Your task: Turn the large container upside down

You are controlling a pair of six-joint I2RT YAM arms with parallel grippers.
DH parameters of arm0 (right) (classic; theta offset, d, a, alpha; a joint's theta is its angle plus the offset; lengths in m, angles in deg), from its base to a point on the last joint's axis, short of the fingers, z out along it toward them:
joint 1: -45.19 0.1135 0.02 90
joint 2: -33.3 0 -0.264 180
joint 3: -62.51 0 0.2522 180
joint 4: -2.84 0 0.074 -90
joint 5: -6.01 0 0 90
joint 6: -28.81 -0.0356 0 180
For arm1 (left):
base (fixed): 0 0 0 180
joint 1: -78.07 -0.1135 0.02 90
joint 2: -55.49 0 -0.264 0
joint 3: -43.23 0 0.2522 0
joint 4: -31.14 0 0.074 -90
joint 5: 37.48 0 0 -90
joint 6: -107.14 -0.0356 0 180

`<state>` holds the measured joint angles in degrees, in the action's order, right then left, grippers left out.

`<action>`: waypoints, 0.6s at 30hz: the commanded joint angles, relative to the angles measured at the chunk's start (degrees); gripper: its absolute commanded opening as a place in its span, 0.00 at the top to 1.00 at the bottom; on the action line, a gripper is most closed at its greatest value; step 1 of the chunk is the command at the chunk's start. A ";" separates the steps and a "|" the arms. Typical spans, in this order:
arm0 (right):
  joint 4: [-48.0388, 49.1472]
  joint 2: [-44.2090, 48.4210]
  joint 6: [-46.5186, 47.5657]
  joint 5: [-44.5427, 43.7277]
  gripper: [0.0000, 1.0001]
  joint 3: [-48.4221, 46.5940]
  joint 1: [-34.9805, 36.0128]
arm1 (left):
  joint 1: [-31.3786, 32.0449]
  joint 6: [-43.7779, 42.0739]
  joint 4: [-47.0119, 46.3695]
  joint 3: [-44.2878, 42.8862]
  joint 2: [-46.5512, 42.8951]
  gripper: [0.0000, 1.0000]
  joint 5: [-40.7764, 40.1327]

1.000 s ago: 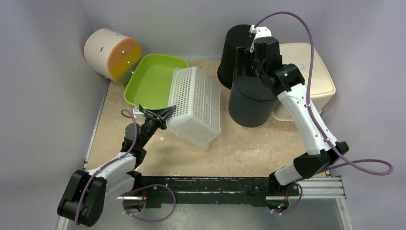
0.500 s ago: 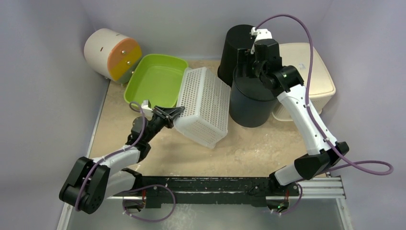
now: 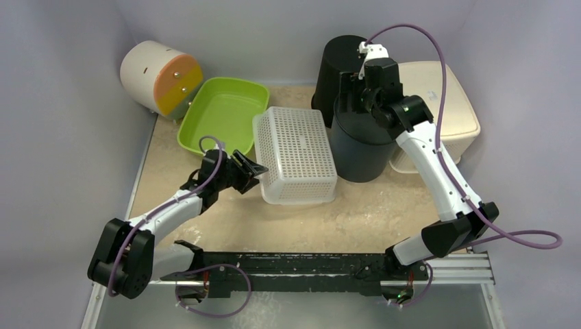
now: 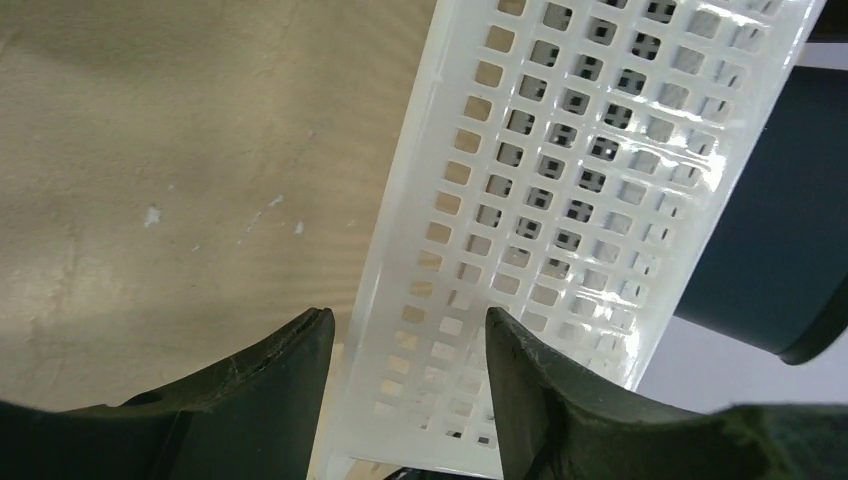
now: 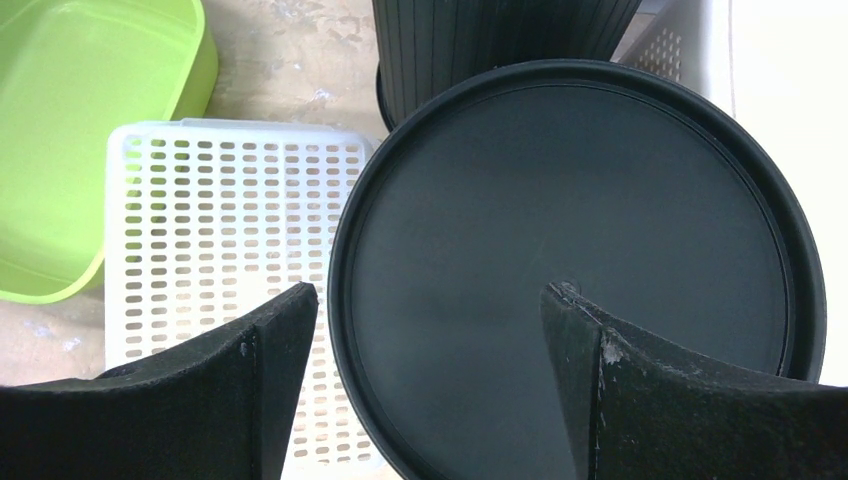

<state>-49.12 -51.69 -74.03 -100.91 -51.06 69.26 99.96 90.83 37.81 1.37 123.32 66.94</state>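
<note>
- Evidently the white basket (image 3: pixel 296 155) lay bottom-up on the counter (image 3: pixel 308 219), right of the green tub (image 3: pixel 223 113).
- Left jaws spread apart around its rim; right jaws gaped wide.

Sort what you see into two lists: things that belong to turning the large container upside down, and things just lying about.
Belongs to the job:
- white perforated basket, lying bottom-up
- left gripper, open astride its rim

Just lying about:
- green tub
- front black bin
- rear black bin
- cream box
- drum with orange end
- right gripper, open above the front black bin
</note>
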 commanded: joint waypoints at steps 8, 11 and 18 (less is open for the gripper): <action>3.21 2.01 0.87 1.56 0.16 0.48 -0.68 | 0.28 -17.09 18.08 -7.71 1.94 0.40 -5.07; 3.30 2.19 0.89 1.67 0.16 0.87 -0.70 | 0.32 -24.37 25.53 -12.02 2.40 0.40 -9.93; 3.65 2.20 0.67 1.98 0.15 1.28 -0.79 | 0.34 -35.41 37.85 -22.45 1.43 0.39 -20.15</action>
<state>-47.76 -51.69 -74.01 -99.47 -49.92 68.74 100.00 65.21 67.58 -14.19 126.19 54.96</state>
